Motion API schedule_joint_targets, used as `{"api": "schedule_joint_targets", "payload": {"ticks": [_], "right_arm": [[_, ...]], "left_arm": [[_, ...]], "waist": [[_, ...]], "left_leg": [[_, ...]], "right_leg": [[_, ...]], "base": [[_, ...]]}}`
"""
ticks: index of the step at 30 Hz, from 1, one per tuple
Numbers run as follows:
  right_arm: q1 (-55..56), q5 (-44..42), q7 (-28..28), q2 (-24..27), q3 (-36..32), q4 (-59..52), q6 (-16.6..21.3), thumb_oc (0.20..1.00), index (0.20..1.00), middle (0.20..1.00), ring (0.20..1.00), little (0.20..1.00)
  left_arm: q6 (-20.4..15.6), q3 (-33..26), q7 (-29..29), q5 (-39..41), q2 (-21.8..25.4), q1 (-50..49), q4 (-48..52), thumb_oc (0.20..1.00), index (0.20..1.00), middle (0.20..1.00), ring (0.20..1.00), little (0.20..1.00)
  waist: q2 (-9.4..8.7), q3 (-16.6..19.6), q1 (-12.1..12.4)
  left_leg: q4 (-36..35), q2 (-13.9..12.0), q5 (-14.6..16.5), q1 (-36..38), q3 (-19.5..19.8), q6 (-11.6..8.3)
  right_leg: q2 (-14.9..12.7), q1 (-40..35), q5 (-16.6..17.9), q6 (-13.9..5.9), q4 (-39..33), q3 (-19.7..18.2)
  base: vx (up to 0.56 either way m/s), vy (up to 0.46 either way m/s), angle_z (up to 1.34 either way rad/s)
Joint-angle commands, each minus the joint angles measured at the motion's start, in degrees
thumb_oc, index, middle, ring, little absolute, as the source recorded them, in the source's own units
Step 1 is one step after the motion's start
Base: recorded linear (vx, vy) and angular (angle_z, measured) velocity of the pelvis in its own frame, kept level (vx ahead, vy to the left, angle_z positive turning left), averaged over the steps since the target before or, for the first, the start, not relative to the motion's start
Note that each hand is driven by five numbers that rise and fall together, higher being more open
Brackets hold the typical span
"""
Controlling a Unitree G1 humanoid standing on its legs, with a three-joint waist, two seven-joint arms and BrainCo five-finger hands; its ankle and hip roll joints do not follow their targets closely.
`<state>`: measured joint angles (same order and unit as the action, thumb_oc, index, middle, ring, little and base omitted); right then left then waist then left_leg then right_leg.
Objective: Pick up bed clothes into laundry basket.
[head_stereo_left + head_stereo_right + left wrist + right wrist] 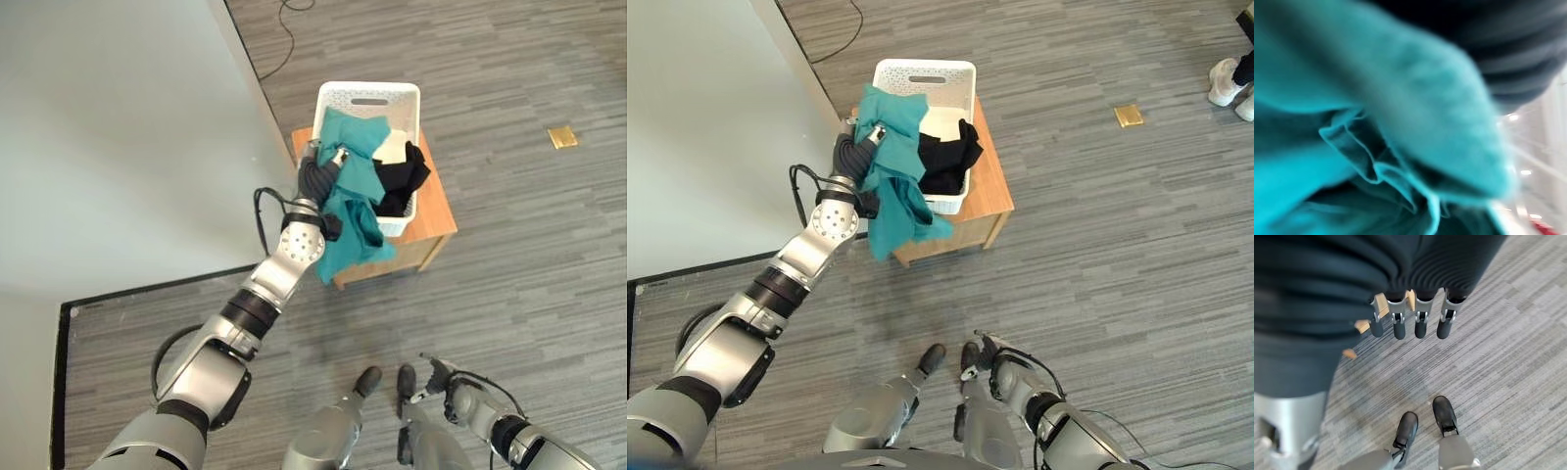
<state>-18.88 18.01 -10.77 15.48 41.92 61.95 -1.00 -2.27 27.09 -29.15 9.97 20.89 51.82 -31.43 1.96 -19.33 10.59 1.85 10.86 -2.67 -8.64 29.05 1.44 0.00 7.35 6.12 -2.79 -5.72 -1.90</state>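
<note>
1 garment (397,171) in basket (368,96); teal cloth (353,196) overhanging.

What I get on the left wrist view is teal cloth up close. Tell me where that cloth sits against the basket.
Observer: The teal cloth is held above the white laundry basket. Its lower part hangs over the near rim, down past the edge of the wooden table.
Operator: Report the left hand.
Observer: The left hand is at the basket's left rim, with its fingers curled into the cloth.
Operator: Say what is in the basket.
Observer: A black garment lies along its right side.
</note>
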Motion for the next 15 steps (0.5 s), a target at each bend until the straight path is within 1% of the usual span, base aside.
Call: {"api": "schedule_joint_targets", "payload": {"ticks": [1,4,5,6,7,8,10,11,12,15], "right_arm": [[3.4,0.4,0.3,2.0,-2.2,-0.1,0.6,1.0,1.0,1.0,1.0,1.0],[3.6,1.0,1.1,2.7,-1.8,0.8,0.3,1.0,1.0,1.0,1.0,1.0],[3.6,1.0,1.1,2.6,-1.9,0.8,0.3,1.0,1.0,1.0,1.0,1.0],[2.5,1.9,1.9,3.1,-1.0,1.9,-0.2,1.0,1.0,1.0,1.0,1.0],[1.8,2.0,2.3,3.5,-0.5,2.2,-0.4,1.0,1.0,1.0,1.0,1.0],[-0.4,2.4,2.9,4.1,0.2,2.7,-0.6,1.0,1.0,1.0,1.0,1.0],[-1.7,2.6,3.3,4.7,0.7,3.0,-0.7,1.0,1.0,1.0,1.0,1.0],[-2.7,2.6,3.7,5.1,1.2,3.2,-0.8,1.0,1.0,1.0,1.0,1.0],[-2.9,2.6,3.8,5.0,1.1,3.2,-0.8,1.0,1.0,1.0,1.0,1.0],[-3.5,2.7,4.3,5.3,1.2,3.6,-1.0,1.0,1.0,1.0,1.0,1.0]], "left_arm": [[-2.5,-1.0,-2.1,-1.7,0.1,11.9,-2.2,0.2,0.2,0.2,0.2,0.2],[-2.5,1.0,-2.0,0.0,2.3,19.4,-5.8,0.2,0.2,0.2,0.2,0.2],[-2.6,1.1,-2.0,0.1,2.3,19.6,-6.0,0.2,0.2,0.2,0.2,0.2],[-2.8,3.9,-2.1,2.2,3.7,27.5,-10.6,0.2,0.2,0.2,0.2,0.2],[-2.6,5.2,-1.9,3.4,4.3,30.5,-12.6,0.2,0.2,0.2,0.2,0.2],[-3.1,7.8,-0.8,7.4,6.4,37.9,-19.1,0.2,0.2,0.2,0.2,0.2],[-3.3,10.1,0.7,10.1,8.1,43.0,-23.3,0.2,0.2,0.2,0.2,0.2],[-3.4,12.4,2.6,12.6,9.3,47.8,-26.8,0.2,0.2,0.2,0.2,0.2],[-3.5,12.5,2.7,12.8,9.3,48.1,-27.1,0.2,0.2,0.2,0.2,0.2],[-4.2,15.5,4.2,14.3,11.6,52.9,-29.1,0.2,0.2,0.2,0.2,0.2]], "waist": [[3.36,2.9,0.0],[4.02,3.9,-0.3],[3.98,3.8,-0.3],[4.22,4.7,-0.3],[4.37,5.1,-0.4],[4.34,5.6,-0.4],[4.38,6.0,-0.5],[4.46,6.2,-0.6],[4.38,6.2,-0.6],[4.6,6.4,-0.5]], "left_leg": [[-6.9,-2.3,-1.3,-0.2,-2.3,-1.02],[-6.9,-2.7,-0.9,0.4,-3.1,-1.17],[-6.9,-2.7,-0.9,0.4,-3.1,-1.17],[-6.9,-2.9,-0.8,0.6,-3.8,-1.23],[-6.9,-2.9,-0.8,0.6,-4.0,-1.23],[-6.9,-3.0,-0.8,0.3,-4.8,-1.21],[-6.9,-3.2,-0.7,0.1,-5.3,-1.22],[-6.9,-3.3,-0.6,-0.3,-5.9,-1.25],[-6.9,-3.3,-0.6,-0.4,-5.9,-1.25],[-6.9,-3.1,-0.5,-1.0,-6.2,-1.21]], "right_leg": [[0.2,0.9,-3.9,-2.27,0.7,2.2],[-0.1,0.1,-4.3,-2.64,0.7,3.0],[-0.1,0.1,-4.3,-2.64,0.7,3.0],[-0.3,-0.3,-4.5,-2.98,0.7,3.2],[-0.4,-0.4,-4.6,-3.1,0.7,3.3],[-0.8,-0.1,-4.7,-3.45,0.7,3.5],[-1.1,0.2,-4.7,-3.67,0.7,3.7],[-1.5,0.5,-4.8,-4.05,0.7,4.0],[-1.6,0.6,-4.8,-4.06,0.7,4.0],[-2.1,1.1,-4.9,-4.39,0.7,4.2]], "base": [[0.09,-0.032,0.13],[0.1,-0.012,0.15],[0.12,0.002,0.11],[0.13,0.011,0.07],[0.21,0.033,-0.02],[0.15,0.037,-0.09],[0.14,0.043,-0.16],[0.1,0.036,-0.1],[0.1,0.048,-0.07],[0.09,0.039,-0.05]]}}
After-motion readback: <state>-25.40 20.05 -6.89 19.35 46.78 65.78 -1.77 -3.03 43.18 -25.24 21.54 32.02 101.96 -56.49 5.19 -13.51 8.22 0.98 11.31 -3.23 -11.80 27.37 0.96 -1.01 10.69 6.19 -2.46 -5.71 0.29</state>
